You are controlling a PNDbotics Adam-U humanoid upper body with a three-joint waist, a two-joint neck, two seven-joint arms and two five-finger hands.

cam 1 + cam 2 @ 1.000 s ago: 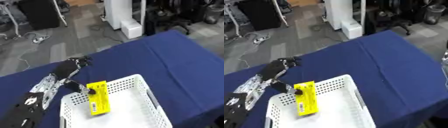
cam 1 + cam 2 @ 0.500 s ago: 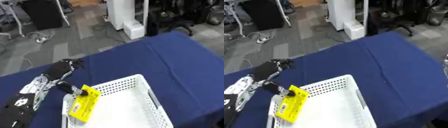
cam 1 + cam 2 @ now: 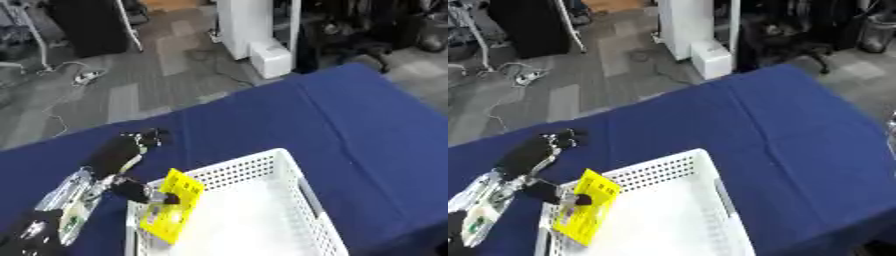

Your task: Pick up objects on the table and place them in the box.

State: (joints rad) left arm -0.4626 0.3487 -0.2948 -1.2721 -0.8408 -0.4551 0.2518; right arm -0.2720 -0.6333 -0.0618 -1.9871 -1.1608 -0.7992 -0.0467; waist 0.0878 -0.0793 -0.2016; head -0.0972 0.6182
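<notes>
One hand shows clearly: the robot's left hand, reaching in from the lower left over the blue table. Its thumb is hooked down against a flat yellow packet, and the fingers, which point away toward the far side of the table, are curled; whether they also touch the packet cannot be told. The yellow packet stands tilted just below and to the right of the hand, leaning at the near-left corner of the white perforated box, its lower end inside the box and its upper end by the rim. The box lies directly right of the hand's wrist on the blue cloth. The right hand shows only as a sliver at the right edge of the right eye view.
</notes>
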